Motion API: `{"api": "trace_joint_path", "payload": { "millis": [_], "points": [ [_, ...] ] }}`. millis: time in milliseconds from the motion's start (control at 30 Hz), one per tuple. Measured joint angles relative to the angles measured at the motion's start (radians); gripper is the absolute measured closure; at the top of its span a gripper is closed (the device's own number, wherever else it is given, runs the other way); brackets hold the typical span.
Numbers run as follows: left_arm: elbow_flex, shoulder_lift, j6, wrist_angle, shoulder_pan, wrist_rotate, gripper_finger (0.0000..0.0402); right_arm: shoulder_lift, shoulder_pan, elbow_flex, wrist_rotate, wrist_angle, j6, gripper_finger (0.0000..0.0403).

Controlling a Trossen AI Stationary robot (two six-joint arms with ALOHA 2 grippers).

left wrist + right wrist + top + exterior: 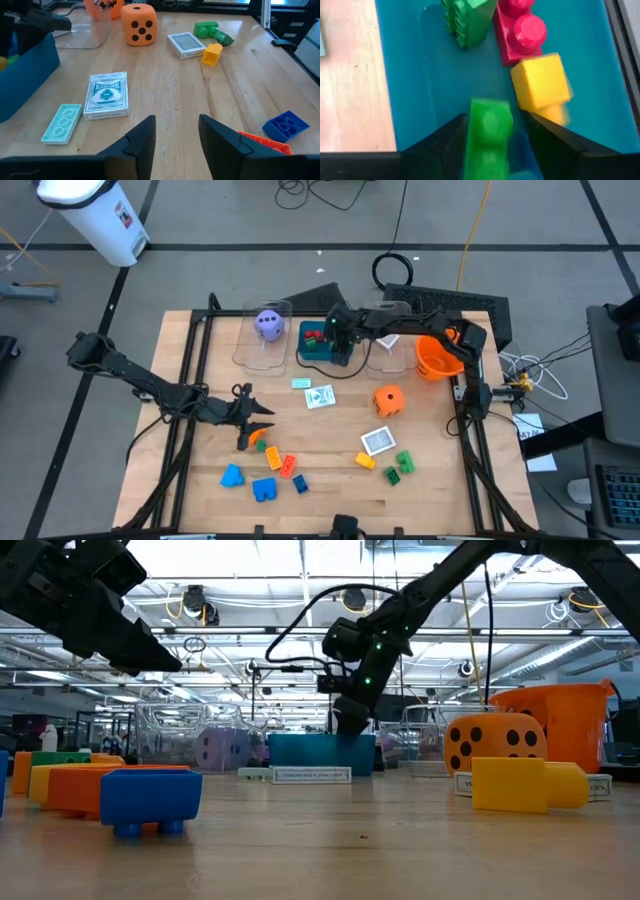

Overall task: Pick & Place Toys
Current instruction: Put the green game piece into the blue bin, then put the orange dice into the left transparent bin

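Note:
My right gripper [495, 127] hangs over the teal tray [312, 352], pointing steeply down, its fingers apart. A green brick [489, 132] stands between them. On the tray floor lie another green brick [469, 20], a red brick [520, 35] and a yellow brick [541, 85]. My left gripper [176, 135] is open and holds nothing, well above the table, left of its middle. An orange brick [265, 144] and a blue brick [287, 125] lie below it. Loose on the table are an orange die [388, 400], card packs [320, 396] [378, 440] and more bricks [400, 465]. My right gripper has the green brick between its fingers, coming from above. A strip of tray floor shows between the brick and one finger [550, 145]. Whether the other finger [447, 142] touches the brick, I cannot tell.
A purple die [268, 323] sits in a clear bin at the far left. Another clear bin [390, 345] and an orange bowl [437, 358] stand right of the tray. A flat pale-teal brick [61, 122] lies by one card pack. Blue bricks [250, 482] lie near the front edge.

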Motion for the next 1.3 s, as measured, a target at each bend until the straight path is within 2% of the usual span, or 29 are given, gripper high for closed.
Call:
{"api": "trace_joint_path", "payload": {
  "millis": [300, 467, 567, 767, 967, 1167, 1300],
  "points": [
    [0.0, 0.0, 0.02, 0.0, 0.0, -0.001, 0.0249, -0.147, 0.021, 0.0, -0.001, -0.012, -0.002, 0.0187],
    [0.0, 0.0, 0.008, 0.0, 0.0, -0.002, 0.0249, -0.281, 0.088, -0.007, -0.002, -0.014, 0.025, 0.0192],
    [0.0, 0.0, -0.016, -0.001, 0.0, -0.001, 0.0249, -0.368, 0.15, -0.061, -0.004, 0.037, 0.059, 0.0192],
    [0.0, 0.0, -0.079, -0.03, -0.002, 0.008, 0.0249, -0.545, 0.283, -0.317, -0.003, 0.309, 0.133, 0.0195],
    [0.0, 0.0, -0.083, -0.024, -0.001, 0.008, 0.0249, -0.673, 0.416, -0.626, -0.002, 0.713, 0.178, 0.0195],
    [0.0, 0.0, -0.073, 0.012, -0.001, -0.001, 0.0249, -0.698, 0.531, -0.869, -0.002, 1.184, 0.147, 0.0197],
    [0.0, 0.0, -0.054, 0.035, -0.001, -0.002, 0.0249, -0.699, 0.572, -0.962, -0.001, 1.333, 0.062, 0.0199]
  ]
}}
